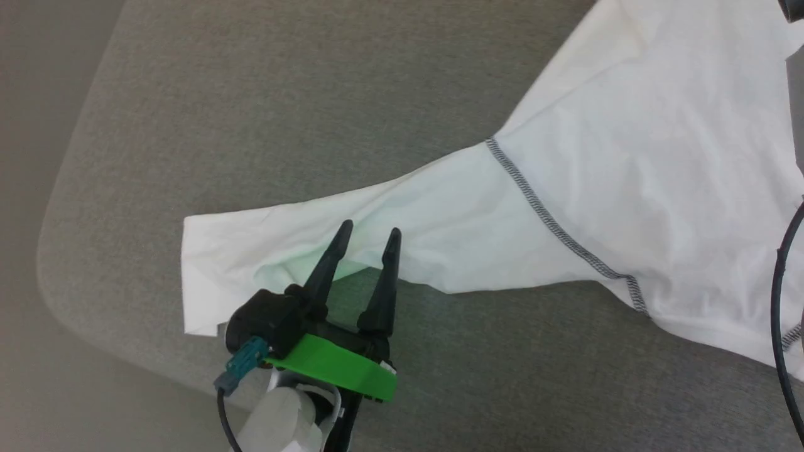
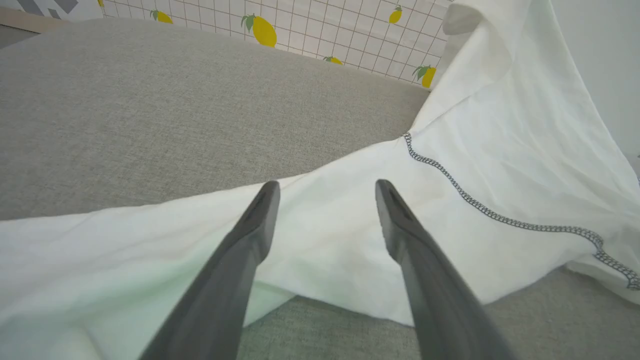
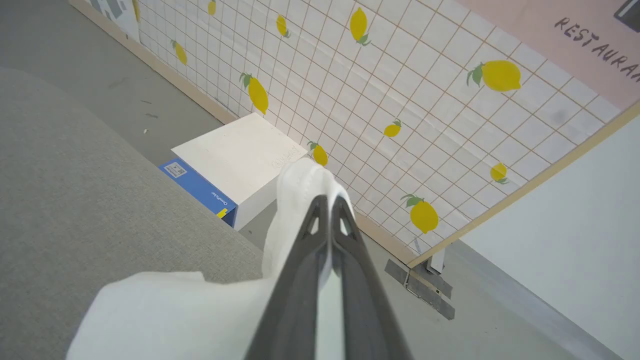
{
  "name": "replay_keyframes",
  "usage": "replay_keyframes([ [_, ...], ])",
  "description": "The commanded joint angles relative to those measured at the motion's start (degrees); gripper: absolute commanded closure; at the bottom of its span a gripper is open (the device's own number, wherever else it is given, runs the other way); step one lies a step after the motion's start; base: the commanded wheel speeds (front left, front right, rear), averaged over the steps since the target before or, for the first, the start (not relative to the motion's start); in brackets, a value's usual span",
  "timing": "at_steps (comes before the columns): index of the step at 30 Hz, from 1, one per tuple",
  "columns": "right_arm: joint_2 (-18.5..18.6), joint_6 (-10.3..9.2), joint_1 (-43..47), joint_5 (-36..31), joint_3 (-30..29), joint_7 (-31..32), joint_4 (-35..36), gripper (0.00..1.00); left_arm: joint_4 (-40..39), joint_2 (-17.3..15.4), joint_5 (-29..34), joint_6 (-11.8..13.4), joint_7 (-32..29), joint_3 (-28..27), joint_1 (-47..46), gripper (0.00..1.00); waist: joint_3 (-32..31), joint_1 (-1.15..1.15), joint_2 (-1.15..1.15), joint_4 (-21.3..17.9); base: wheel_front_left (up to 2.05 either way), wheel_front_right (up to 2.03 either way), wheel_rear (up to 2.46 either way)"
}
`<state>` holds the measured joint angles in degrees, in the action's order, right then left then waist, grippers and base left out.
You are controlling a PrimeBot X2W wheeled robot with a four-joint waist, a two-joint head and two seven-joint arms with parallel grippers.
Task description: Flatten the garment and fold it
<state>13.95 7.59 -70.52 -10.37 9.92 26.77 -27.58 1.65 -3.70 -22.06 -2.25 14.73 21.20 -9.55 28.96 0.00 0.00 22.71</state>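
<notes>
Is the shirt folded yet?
No: the shirt is spread over the grey surface, sleeve stretched out; the right hand grips one part.

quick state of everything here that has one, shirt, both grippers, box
white long-sleeved thin fabric garment, unfolded; one sleeve stretched out on the grey cushion, another part bunched and lifted
left gripper, open, fingers over the sleeve, holding nothing
right gripper, shut on a bunch of the garment
white rigid box with a blue side, closed, beside the lemon-patterned wall
</notes>
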Motion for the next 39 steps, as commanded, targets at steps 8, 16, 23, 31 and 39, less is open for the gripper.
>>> replay_keyframes([
  [8,-1.43,-0.1,-0.1,-6.73,-6.45,-7.18,-8.29,0.0,0.74,0.77,0.68,-0.91,0.27,1.91,-2.49,0.0,3.36,0.0,0.0,4.17,0.0,0.0,0.0],
  [16,-3.64,-0.1,1.15,-3.39,-7.83,-10.87,-10.54,0.0,1.04,0.81,1.71,-0.37,0.27,0.81,-2.87,0.0,0.16,0.0,0.0,-0.12,0.0,0.0,0.0],
  [23,-1.7,-0.1,13.09,7.4,-4.9,-14.48,0.48,0.0,0.87,-0.19,3.72,0.13,0.27,-1.84,-0.54,0.0,-5.84,0.0,0.0,-5.53,0.0,0.0,0.0],
  [31,-3.87,-0.1,41.73,15.61,-11.88,-14.28,27.42,0.0,-0.94,-3.47,4.12,1.88,-0.19,-4.35,4.59,0.0,-11.79,0.0,0.0,-12.91,0.0,0.0,0.0],
  [39,-10.87,-0.1,69.31,13.58,-20.86,-19.42,45.53,0.0,-3.76,-5.41,4.06,3.71,-1.63,-5.44,8.86,0.0,-14.72,0.0,0.0,-17.0,0.0,0.0,0.0],
])
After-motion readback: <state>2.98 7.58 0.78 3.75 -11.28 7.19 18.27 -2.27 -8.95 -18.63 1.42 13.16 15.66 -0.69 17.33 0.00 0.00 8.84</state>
